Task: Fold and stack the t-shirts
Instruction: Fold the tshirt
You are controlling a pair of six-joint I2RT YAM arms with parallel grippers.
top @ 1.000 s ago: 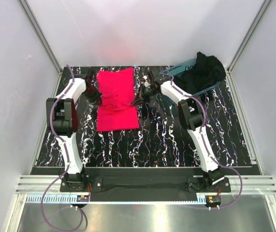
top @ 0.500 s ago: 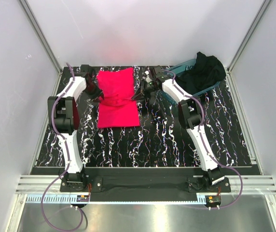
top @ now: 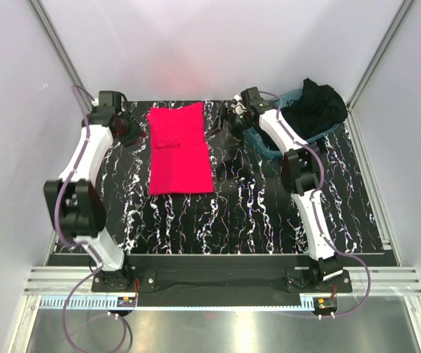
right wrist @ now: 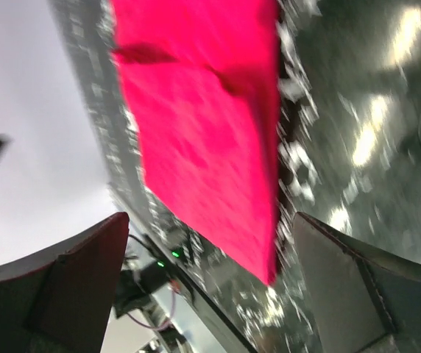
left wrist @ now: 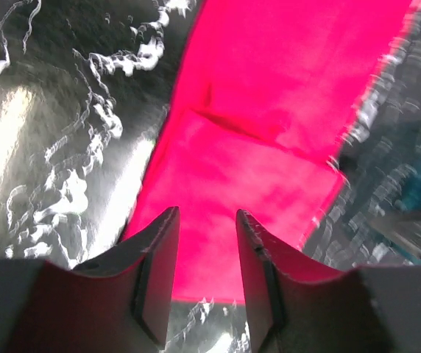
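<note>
The red shirt (top: pixel 179 151) lies flat on the black, white-veined surface (top: pixel 269 213), folded into a tidy rectangle whose long sides run from 12 to 6 o'clock. Seen from above, it sits toward 11 o'clock of the surface's middle, with its far edge close to the surface's far edge. A small crease and a folded-over layer show in its far half. The left claw (top: pixel 127 131) is just off the shirt's 9 o'clock side, near the far corner and apart from the cloth. In the left wrist view its two fingers (left wrist: pixel 157 272) stand a narrow gap apart with nothing between them, and the red cloth shows beyond the gap. The right claw (top: pixel 231 125) is at the shirt's 3 o'clock side, a little apart from the edge and over bare surface. In the right wrist view its fingers (right wrist: pixel 71 283) are spread wide and empty, and the red rectangle lies beyond them, though that view is blurred. The black shirt (top: pixel 319 109) is an unfolded heap in the teal tub (top: pixel 291 93) at about 1 o'clock of the surface, in the far right corner, bulging above the rim. The right arm reaches across the tub's near-left edge and hides part of the rim there. The two shirts are well apart, not stacked.
</note>
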